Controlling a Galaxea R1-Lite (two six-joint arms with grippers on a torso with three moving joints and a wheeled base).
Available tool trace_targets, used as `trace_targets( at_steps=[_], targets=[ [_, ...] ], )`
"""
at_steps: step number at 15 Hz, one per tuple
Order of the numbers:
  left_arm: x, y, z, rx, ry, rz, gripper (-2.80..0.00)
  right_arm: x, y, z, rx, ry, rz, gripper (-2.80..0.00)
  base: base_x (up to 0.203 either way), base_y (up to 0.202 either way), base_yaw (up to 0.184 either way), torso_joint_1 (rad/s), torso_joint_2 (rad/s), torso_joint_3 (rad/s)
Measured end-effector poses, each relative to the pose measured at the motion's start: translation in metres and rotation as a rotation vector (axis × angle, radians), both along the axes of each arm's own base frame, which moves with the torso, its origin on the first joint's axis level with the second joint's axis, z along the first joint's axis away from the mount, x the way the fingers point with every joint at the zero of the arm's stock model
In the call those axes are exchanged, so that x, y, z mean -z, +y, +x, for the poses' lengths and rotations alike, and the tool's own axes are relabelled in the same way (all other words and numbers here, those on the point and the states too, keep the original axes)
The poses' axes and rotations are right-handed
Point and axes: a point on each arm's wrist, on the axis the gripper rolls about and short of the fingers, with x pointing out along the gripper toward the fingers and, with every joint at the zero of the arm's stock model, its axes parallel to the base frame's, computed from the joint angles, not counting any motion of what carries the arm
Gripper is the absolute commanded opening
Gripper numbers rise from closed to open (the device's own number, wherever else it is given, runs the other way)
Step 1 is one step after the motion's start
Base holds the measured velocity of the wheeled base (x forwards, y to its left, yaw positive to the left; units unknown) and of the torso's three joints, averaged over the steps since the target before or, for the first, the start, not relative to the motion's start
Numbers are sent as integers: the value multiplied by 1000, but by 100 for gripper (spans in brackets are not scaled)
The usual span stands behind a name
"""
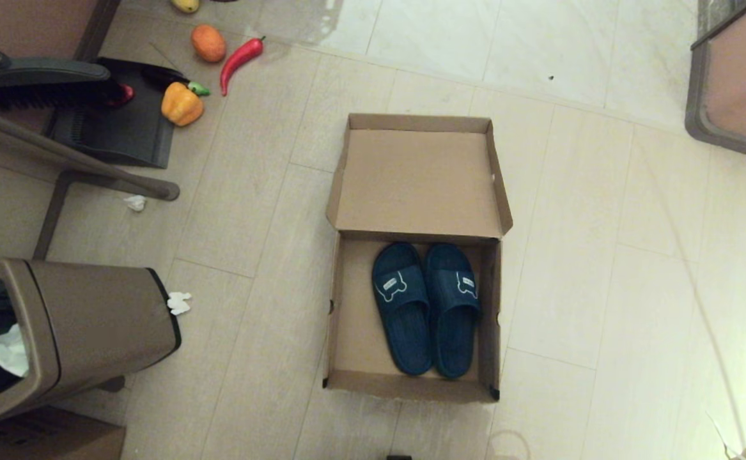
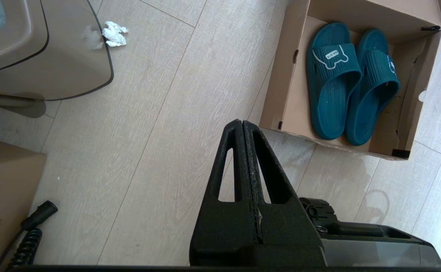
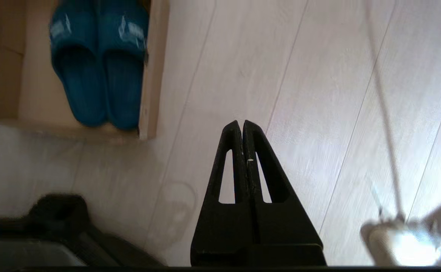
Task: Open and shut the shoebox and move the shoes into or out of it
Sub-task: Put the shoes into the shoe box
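Observation:
The brown cardboard shoebox (image 1: 360,332) stands open on the floor, its hinged lid (image 1: 417,182) folded back on the far side. Both navy slippers (image 1: 425,306) lie side by side inside, against the box's right wall, straps toward the lid. The left wrist view shows the shoebox (image 2: 292,98) and the slippers (image 2: 350,81) ahead of my left gripper (image 2: 242,122), which is shut, empty, and held above the floor short of the box. My right gripper (image 3: 242,123) is also shut and empty over bare floor, off to the side of the shoebox (image 3: 150,75) and slippers (image 3: 99,64).
A tan waste bin (image 1: 72,326) stands at the left, with crumpled paper (image 1: 179,302) beside it. A dustpan (image 1: 120,124), a brush, toy peppers (image 1: 181,103) and fruit lie at the back left. A printed cardboard box (image 2: 1,200) sits near the left arm.

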Motion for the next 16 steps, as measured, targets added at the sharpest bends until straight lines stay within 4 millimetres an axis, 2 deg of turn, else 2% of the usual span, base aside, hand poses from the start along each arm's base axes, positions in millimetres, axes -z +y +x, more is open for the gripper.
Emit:
trace_targets(
  at_steps=[2,4,5,7,9,11,13,14,16],
  targets=[
    [0,0,0,0,0,1,-280,-24,0,-2,-10,-14,-14,-280,0,0,0,0,0,0],
    [0,0,0,0,0,1,-280,-62,1,6,-22,8,-7,-280,0,0,0,0,0,0],
    [0,0,0,0,0,1,-280,-85,1,16,-28,33,11,-280,0,0,0,0,0,0],
    [0,0,0,1,0,1,-280,-125,1,50,-54,104,54,-280,0,0,0,0,0,0],
    [0,0,0,1,-1,1,-280,-149,2,97,-105,184,91,-280,0,0,0,0,0,0],
    [0,0,0,1,-1,1,-280,-152,9,152,-179,282,138,-280,0,0,0,0,0,0],
    [0,0,0,1,-1,1,-280,-140,24,200,-253,369,181,-280,0,0,0,0,0,0],
    [0,0,0,1,-1,1,-280,-132,36,219,-303,401,192,-280,0,0,0,0,0,0],
    [0,0,0,1,-1,1,-280,-115,64,243,-386,468,185,-280,0,0,0,0,0,0]
  ],
)
